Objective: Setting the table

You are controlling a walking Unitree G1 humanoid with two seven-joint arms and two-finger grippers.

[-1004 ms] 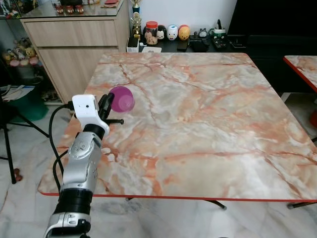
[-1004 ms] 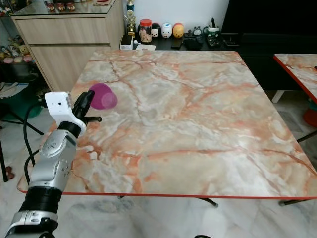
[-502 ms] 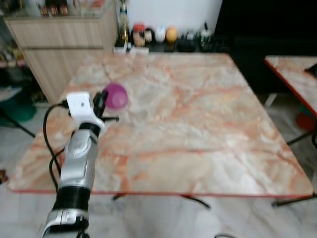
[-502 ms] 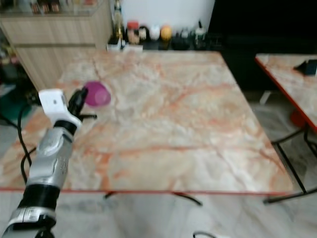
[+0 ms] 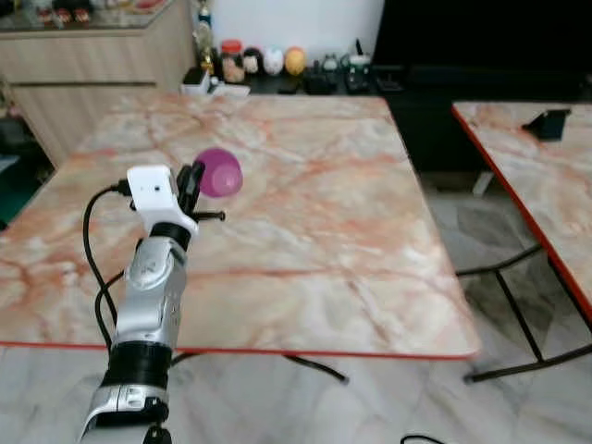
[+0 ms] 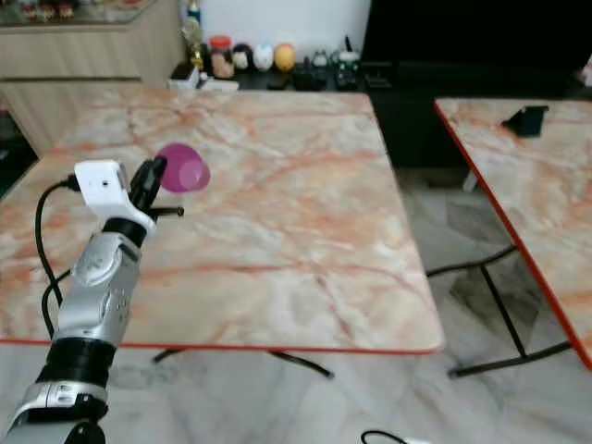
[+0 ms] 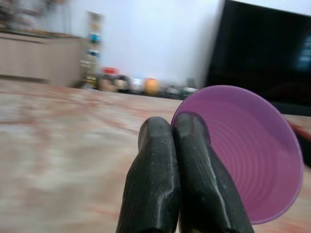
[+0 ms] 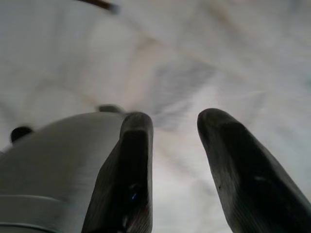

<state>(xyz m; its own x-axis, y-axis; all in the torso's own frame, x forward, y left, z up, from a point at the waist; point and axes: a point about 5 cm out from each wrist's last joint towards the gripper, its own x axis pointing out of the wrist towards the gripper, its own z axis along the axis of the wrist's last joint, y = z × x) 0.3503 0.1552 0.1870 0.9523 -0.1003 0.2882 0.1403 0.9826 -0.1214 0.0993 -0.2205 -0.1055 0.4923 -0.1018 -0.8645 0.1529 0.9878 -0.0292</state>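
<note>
— Anyone know what kind of place this is?
— Looks like a home dining area: marble-look table (image 5: 305, 231), wooden sideboard (image 5: 83, 69), little figurines (image 5: 282, 62) along the wall, big dark TV (image 5: 481, 42), tiled floor (image 5: 416, 398).

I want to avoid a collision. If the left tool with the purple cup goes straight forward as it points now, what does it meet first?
The left tool points across the marble table. Above it the way looks free up to the far shelf of small figures, though depth is unclear.
</note>
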